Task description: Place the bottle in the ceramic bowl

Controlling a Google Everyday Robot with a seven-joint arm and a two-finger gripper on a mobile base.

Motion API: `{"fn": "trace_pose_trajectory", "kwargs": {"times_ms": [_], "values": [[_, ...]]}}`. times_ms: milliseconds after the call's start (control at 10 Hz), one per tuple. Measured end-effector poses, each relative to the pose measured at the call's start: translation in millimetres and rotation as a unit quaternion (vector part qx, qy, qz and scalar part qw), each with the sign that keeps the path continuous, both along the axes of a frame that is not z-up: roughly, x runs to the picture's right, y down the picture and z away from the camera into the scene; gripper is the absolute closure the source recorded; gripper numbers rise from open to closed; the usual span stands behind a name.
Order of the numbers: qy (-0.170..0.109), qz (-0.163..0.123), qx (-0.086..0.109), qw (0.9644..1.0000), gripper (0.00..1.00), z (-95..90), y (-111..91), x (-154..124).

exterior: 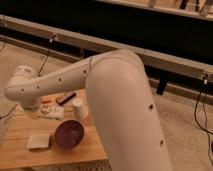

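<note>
The bottle, clear with a whitish label, lies on its side on the wooden table, just behind the ceramic bowl. The ceramic bowl is round, dark purple and looks empty. My white arm sweeps from the lower right across to a rounded joint at the left. The white rounded gripper tip hangs just left of the bottle, over the table. Whether it touches the bottle I cannot tell.
A flat grey-beige sponge lies left of the bowl. A slim orange object and a dark bar lie behind the bottle. The table's right edge runs under my arm. Cables trail on the floor.
</note>
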State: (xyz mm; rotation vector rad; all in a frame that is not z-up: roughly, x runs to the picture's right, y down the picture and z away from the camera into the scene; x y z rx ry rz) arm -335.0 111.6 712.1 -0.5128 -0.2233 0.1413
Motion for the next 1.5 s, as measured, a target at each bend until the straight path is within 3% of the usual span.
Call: {"fn": "trace_pose_trajectory", "kwargs": {"times_ms": [500, 800, 1100, 1300, 1500], "values": [[-0.009, 0.035, -0.023, 0.9991, 1.00, -4.8, 34.5, 48.7], [-0.013, 0.050, -0.037, 0.9980, 1.00, 15.0, 55.6, 76.0], [-0.023, 0.027, -0.057, 0.9977, 1.00, 27.7, 90.2, 91.7], [-0.044, 0.011, -0.070, 0.9965, 0.90, 26.9, 106.0, 90.7], [-0.077, -0.012, -0.076, 0.9940, 0.69, 21.2, 115.8, 84.0]]}}
